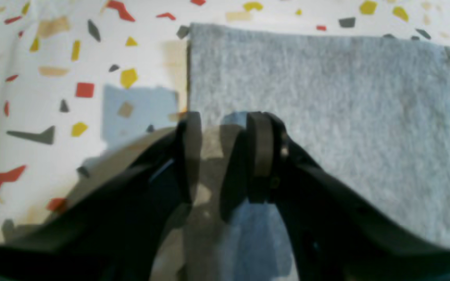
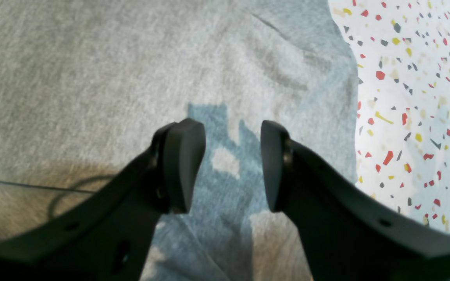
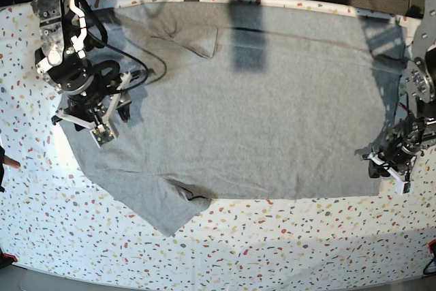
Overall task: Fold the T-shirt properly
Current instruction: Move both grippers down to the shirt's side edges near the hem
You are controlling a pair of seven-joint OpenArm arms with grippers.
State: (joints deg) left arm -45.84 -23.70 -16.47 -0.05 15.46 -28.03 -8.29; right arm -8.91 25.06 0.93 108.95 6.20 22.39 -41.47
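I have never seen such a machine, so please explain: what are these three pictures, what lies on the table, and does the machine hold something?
It is a robot with two arms. The base view looks down from above; the other two come from cameras on the wrists. A grey T-shirt lies spread, plain side up, on a speckled table. The right gripper hangs open above the cloth near a sleeve, holding nothing. The left gripper is at a corner of the shirt's hem, its jaws apart on either side of the edge; whether they already pinch the cloth cannot be told.
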